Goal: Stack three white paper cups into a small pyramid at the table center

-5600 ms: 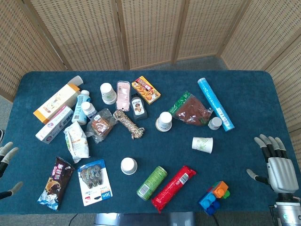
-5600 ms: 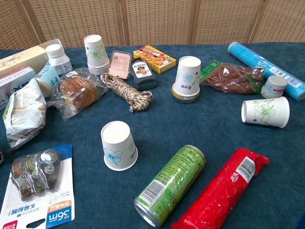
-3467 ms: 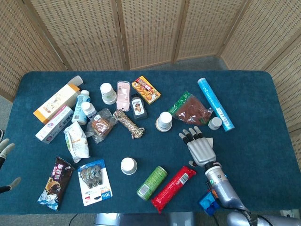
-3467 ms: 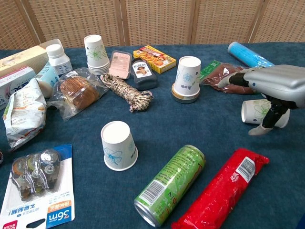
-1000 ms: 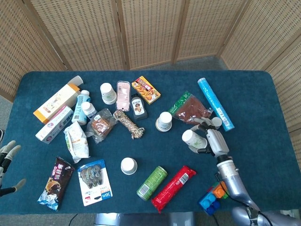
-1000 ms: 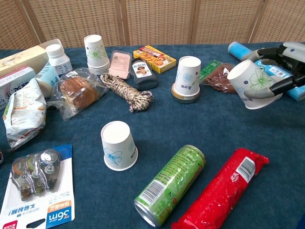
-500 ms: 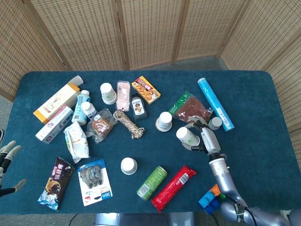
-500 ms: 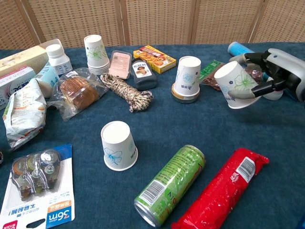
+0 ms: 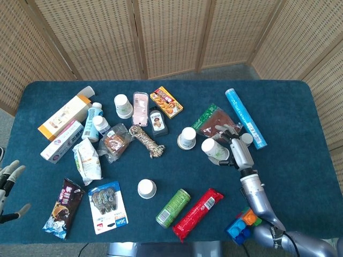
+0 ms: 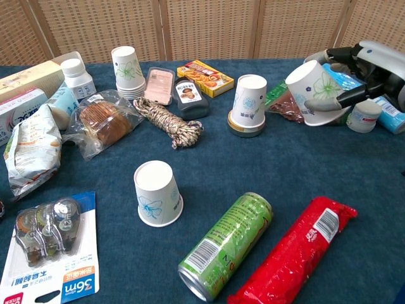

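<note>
Right hand (image 10: 370, 69) grips tilted cup (image 10: 312, 92) off the table, near upside-down cup (image 10: 249, 101). Third cup (image 10: 157, 192) sits well apart. Left hand (image 9: 7, 187) looks open, empty.

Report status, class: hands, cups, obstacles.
Right hand holds a paper cup, tilted, off the table. Left hand open, idle. Green can lies near centre cup.

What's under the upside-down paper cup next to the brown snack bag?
The cup stands on a round tin; only the tin's rim shows, its top is covered.
</note>
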You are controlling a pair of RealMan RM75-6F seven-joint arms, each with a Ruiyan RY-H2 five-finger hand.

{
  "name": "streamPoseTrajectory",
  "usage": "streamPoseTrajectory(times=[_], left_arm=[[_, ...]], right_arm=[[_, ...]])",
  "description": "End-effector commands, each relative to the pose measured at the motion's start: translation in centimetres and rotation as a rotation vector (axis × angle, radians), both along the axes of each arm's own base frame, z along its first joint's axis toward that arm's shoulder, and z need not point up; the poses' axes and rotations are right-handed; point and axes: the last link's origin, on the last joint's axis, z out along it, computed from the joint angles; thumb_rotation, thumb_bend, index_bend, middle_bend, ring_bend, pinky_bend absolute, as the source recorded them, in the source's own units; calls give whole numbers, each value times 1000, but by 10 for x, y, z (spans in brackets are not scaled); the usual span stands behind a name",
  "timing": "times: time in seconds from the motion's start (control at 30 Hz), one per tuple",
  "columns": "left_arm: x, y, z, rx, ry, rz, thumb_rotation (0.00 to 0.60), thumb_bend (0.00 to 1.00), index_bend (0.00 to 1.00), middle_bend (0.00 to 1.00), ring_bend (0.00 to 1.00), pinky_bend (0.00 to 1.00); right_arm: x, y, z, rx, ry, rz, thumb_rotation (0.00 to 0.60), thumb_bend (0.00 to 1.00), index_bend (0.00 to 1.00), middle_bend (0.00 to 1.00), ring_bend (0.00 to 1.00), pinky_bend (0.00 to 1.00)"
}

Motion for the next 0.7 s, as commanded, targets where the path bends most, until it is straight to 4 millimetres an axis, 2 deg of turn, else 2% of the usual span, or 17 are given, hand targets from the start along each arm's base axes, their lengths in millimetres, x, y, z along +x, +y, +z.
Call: streamPoseTrajectory(times=[0.03, 0.3, 0.7], left_arm=[[0, 0, 0, -1, 1, 0, 600, 272, 0, 0, 0, 0], [0, 0, -1, 1, 4, 4, 600, 272, 0, 0, 0, 0], [1, 0, -6, -6, 14, 5, 600, 272, 0, 0, 0, 0]], right_arm=[[1, -7, 1, 1, 10, 2, 600, 282, 436, 181, 0, 0], [-10, -22, -2, 46, -19, -40, 600, 280, 436, 182, 0, 0], [-28, -23, -11, 74, -154, -110, 600, 281, 444, 188, 0, 0]])
